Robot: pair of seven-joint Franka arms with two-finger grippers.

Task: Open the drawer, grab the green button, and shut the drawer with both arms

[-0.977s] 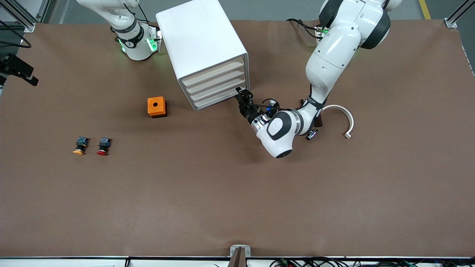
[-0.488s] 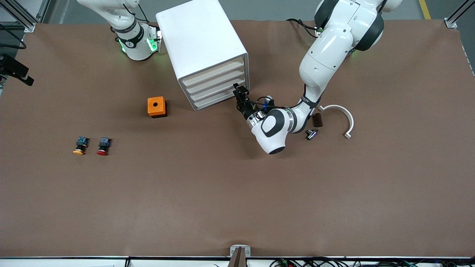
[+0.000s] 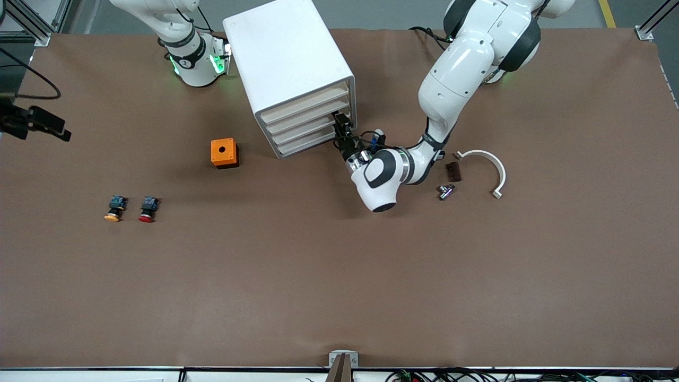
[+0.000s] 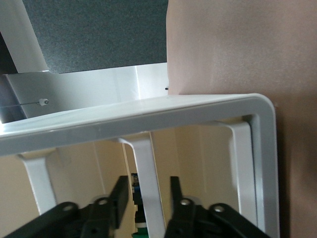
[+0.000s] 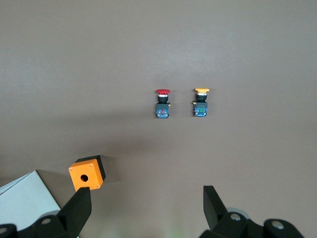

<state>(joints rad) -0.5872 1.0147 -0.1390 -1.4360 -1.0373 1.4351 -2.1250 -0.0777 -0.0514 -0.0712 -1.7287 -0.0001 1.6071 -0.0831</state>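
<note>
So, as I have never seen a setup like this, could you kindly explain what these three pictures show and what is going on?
Two white robot arms work at a brown table. The wide picture looks down from a high camera facing them; the other two come from cameras on each arm's wrist.

The left gripper is at the front of the white drawer cabinet, its open fingers either side of a white bar of the frame. All drawers look closed.

The right gripper is open, holds nothing and is up over the table, well to the left of the orange box in the wide picture. Nearer the camera lie a yellow-capped button and a red-capped button. Toward the left arm's end lie a white curved piece and two small parts.

A green-capped button is visible inside the cabinet.
</note>
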